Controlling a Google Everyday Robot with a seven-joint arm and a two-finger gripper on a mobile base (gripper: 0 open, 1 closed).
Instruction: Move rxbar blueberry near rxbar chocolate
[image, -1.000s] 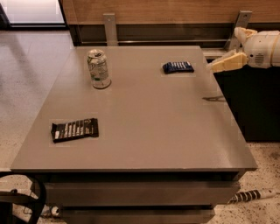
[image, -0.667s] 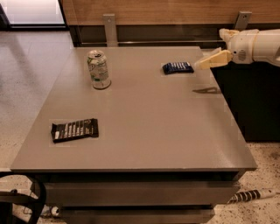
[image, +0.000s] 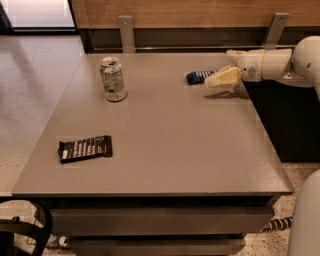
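The pincer (image: 216, 80) is hovering low over the far right part of the table (image: 175, 145), reaching in from the right at the end of the white arm (image: 270, 64). Its cream tip is pointing left and slightly down. It is casting a shadow on the table just below it. Whether it is spread or pressed together cannot be told from this angle.

Compared with a second ago, the pincer is sitting clearly further left. It was then hanging over the right edge of the table, well apart from the blue wrapper. Now its tip is overlapping the right end of the rxbar blueberry (image: 199, 76) in the view. Whether the two are touching cannot be told.

The rxbar blueberry is lying flat on the far right part of the table, in the same spot as in the earlier frames. Its left portion is showing and its right end is hiding behind the pincer.

Further left, a silver and green can (image: 113, 79) is standing upright on the far left part of the table, unmoved. The rxbar chocolate (image: 85, 148) is lying flat near the near left corner, well apart from the rxbar blueberry, and it too is keeping its earlier place.
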